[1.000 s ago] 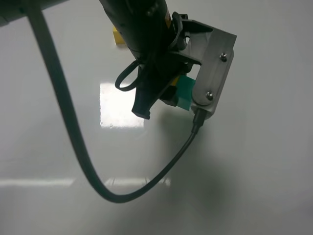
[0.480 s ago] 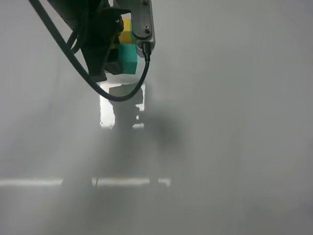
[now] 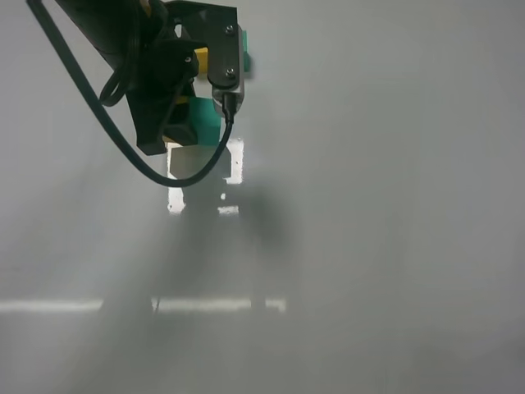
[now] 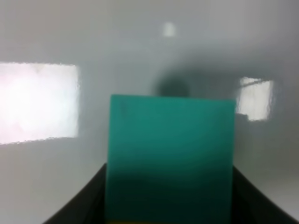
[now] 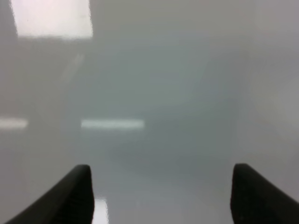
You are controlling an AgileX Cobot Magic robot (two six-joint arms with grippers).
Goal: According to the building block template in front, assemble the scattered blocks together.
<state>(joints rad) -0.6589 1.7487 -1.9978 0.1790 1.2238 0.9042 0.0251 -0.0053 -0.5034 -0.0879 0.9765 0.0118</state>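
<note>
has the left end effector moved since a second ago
Yes. The left end effector, gripping the teal cube, went left and up in the high view: from right of the bright reflection to above it.

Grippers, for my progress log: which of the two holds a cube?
The left gripper: it clamps a matte teal-green cube, while the right gripper stands open with nothing in it.

We see a glossy, smooth desk [image 3: 394,246] that throws back bright patches of light. The teal-green block [image 4: 170,149] looks matt and smooth. The left tool [image 3: 176,131] is matt black plastic, its bracket [image 3: 225,53] is brushed metal with shiny screws, and the cable [image 3: 123,156] is black and rubbery.
</note>
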